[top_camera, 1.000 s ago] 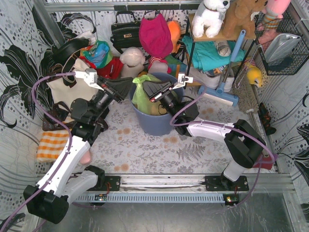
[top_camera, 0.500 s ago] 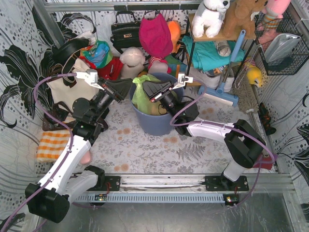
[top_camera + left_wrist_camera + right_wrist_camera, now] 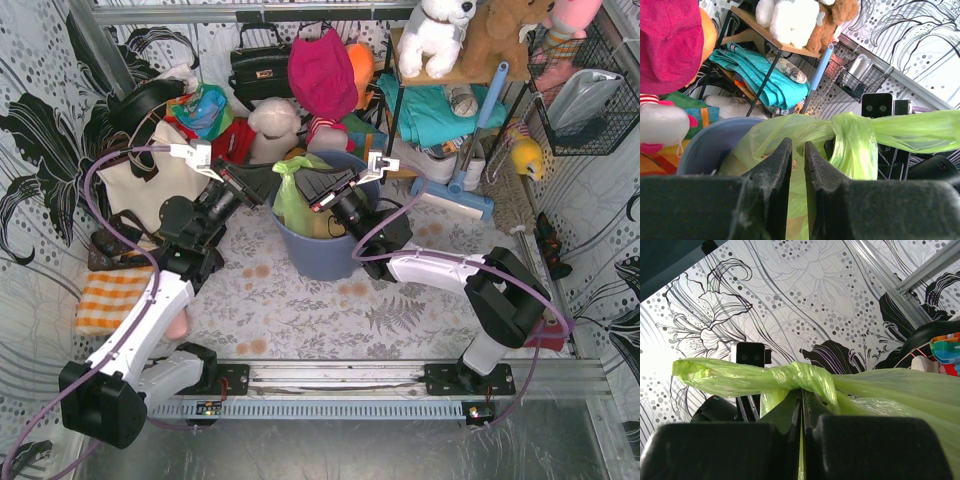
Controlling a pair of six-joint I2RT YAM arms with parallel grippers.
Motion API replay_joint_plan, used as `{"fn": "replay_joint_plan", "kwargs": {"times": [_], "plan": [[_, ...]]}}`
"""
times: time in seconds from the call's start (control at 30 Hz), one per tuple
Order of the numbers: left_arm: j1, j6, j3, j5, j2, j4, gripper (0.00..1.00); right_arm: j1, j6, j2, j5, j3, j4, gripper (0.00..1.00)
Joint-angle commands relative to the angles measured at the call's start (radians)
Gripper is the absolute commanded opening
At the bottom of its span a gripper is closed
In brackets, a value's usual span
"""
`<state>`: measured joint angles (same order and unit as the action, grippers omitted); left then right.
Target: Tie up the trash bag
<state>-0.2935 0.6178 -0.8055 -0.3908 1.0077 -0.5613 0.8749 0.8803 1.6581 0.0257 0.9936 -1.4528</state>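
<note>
The trash bag (image 3: 291, 196) sits inside the blue-grey bin (image 3: 322, 258), which stands on the floral-patterned worktop (image 3: 300, 310). Its light-green film rises above the rim on the bin's left half. The top of the bag is gathered into a knot (image 3: 852, 134), and a flat tail of film runs off sideways from it, as both wrist views show. The left pincer (image 3: 270, 189) reaches in from the left of the bin at rim height, with its tips against the bag's side. In its own camera the two fingers (image 3: 774, 172) stand narrow, with a slim gap between them and green film showing in it. Whether they pinch that film cannot be told. The right pincer (image 3: 303, 189) comes over the bin from its right side. Its fingers (image 3: 740, 450) are pressed tight together with their tips just under the knot, and a thin line of green runs along the seam between them, so it is holding the bag's film. Behind the bin lie a black handbag (image 3: 258, 62) and a magenta hat (image 3: 322, 72). To the right of the bin leans a blue-handled mop (image 3: 470, 175), and well to the bin's left lies an orange checked cloth (image 3: 108, 300).
</note>
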Motion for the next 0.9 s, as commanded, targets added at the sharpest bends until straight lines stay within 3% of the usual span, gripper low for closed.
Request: {"fn": "replay_joint_plan", "kwargs": {"times": [0.0,0.1,0.27,0.7,0.87], "plan": [[0.005,0.034,0.011,-0.036,0.014,-0.117,0.24,0.004,0.030,0.004,-0.020,0.044,-0.080,0.00],[0.006,0.057,0.016,-0.057,0.021,-0.176,0.23,0.004,0.034,0.004,-0.023,0.045,-0.082,0.00],[0.005,0.062,0.003,-0.062,0.029,-0.188,0.01,0.004,0.036,0.004,-0.024,0.044,-0.078,0.00],[0.005,-0.104,-0.090,0.059,-0.024,-0.040,0.00,0.004,0.010,-0.041,-0.001,-0.010,-0.041,0.04],[0.005,-0.124,-0.125,0.057,-0.019,-0.036,0.00,0.003,-0.014,-0.080,0.009,-0.043,-0.010,0.18]]}}
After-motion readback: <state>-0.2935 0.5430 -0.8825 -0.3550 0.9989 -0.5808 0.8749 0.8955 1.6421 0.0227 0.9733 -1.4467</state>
